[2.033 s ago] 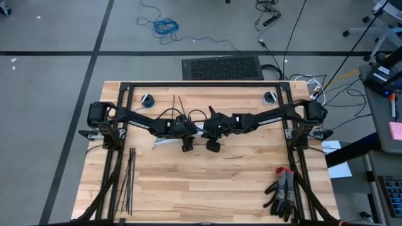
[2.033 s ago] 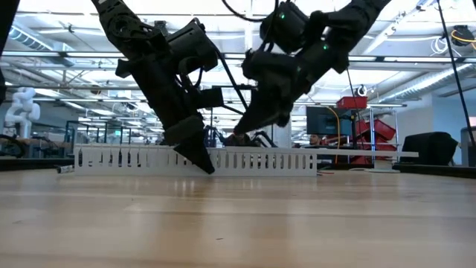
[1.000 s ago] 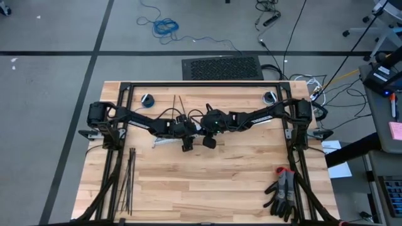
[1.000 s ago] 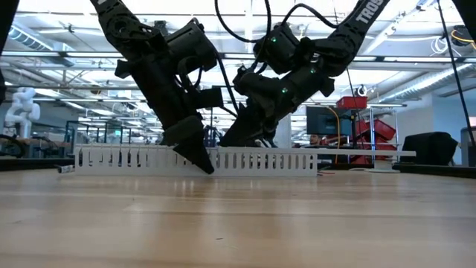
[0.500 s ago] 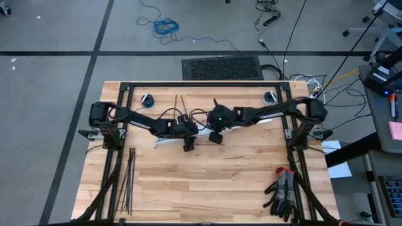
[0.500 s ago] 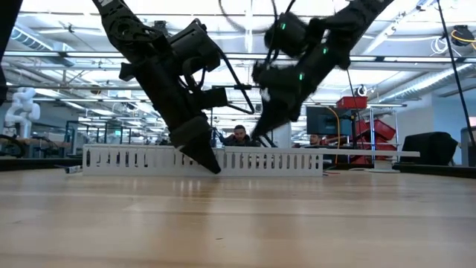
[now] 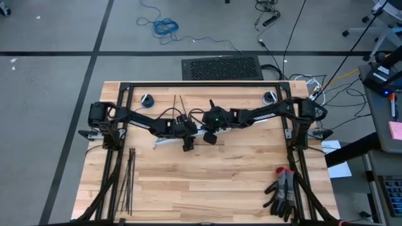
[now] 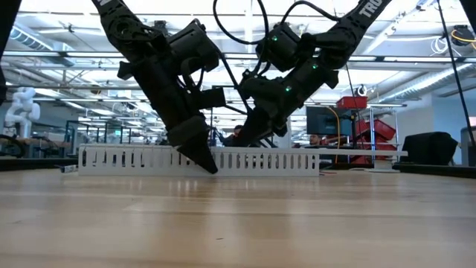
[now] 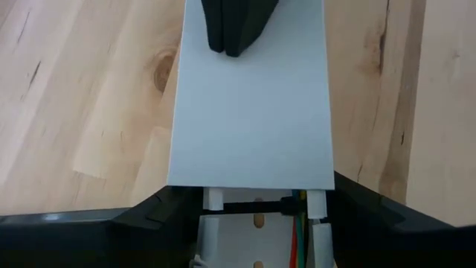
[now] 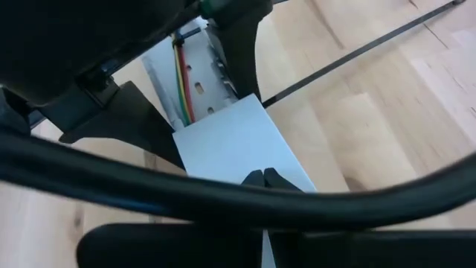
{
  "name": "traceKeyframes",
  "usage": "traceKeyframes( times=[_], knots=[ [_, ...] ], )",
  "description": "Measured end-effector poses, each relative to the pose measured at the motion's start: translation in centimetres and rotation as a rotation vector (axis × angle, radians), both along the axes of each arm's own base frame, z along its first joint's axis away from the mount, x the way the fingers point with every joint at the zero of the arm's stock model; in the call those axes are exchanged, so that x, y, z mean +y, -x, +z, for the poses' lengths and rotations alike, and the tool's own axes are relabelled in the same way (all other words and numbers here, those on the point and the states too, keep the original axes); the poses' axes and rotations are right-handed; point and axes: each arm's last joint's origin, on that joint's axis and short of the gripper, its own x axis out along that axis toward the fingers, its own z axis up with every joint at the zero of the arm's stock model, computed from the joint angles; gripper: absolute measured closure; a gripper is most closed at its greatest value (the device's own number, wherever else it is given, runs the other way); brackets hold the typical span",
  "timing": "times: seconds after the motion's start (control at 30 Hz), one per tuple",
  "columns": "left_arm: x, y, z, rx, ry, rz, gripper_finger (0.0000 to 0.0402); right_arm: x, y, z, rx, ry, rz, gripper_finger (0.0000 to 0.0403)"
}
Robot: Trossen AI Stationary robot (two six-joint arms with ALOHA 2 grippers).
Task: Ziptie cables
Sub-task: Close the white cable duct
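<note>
A white slotted channel (image 8: 134,160) lies across the middle of the table, with a flat white cover (image 9: 253,112) on top of it. Red, yellow and green cables (image 10: 182,82) run inside the channel where the cover ends. My left gripper (image 7: 187,145) stands astride the channel and is shut on it. My right gripper (image 7: 211,138) is shut, its tips down on the cover. Several black zipties (image 7: 129,182) lie flat near the table's left edge, two more zipties (image 7: 178,103) lie at the far side, and one ziptie (image 10: 357,56) lies beside the channel. My left gripper holds the channel's two long side walls (image 9: 320,205) between its fingers, at the end of the cover. The fingers slant down from the table's left and lie across the channel, which rests flat on the table. My right gripper sets its shut fingertips (image 10: 262,179) on the cover's flat top (image 10: 238,149), slanting down from the table's right. The cover lies on the channel.
A pair of dark gloves (image 7: 282,191) lies at the near right. Two small round things (image 7: 147,99) (image 7: 269,97) sit by the far corners of the black frame. The middle of the near half of the wooden tabletop (image 7: 207,188) is bare.
My right gripper, shut throughout, lifted off the cover and swung toward the table's right, then came back down onto the cover and tipped more steeply. The channel shifted slightly along its length and back.
</note>
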Motion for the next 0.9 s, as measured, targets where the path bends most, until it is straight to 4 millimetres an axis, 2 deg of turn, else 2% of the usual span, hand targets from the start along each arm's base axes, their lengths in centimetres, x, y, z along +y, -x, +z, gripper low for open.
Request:
traceKeyframes(
  times=[0.1,0.3,0.4,0.6,0.7,0.9],
  knots=[
    [0.4,0.0,0.5,0.004,0.037,0.028,0.0155,0.0,0.0,-0.1,0.003,-0.001,0.001,0.0403],
    [1.0,0.0,2.1,0.031,0.05,0.045,0.0082,0.1,0.0,-0.2,0.006,-0.009,0.009,0.0403],
    [0.9,0.7,2.9,0.116,0.069,0.077,0.0067,0.1,0.0,-0.2,0.004,-0.011,0.013,0.0403],
    [0.4,2.1,2.7,0.244,0.088,0.121,0.0064,0.1,0.0,-0.2,0.005,-0.001,0.027,0.0403],
    [0.1,2.3,2.4,0.251,0.073,0.121,0.0067,0.1,0.0,-0.2,0.006,0.005,0.033,0.0403],
    [0.1,2.5,2.0,0.244,0.063,0.125,0.0112,0.1,0.0,-0.2,0.007,0.009,0.033,0.0403]
  ],
)
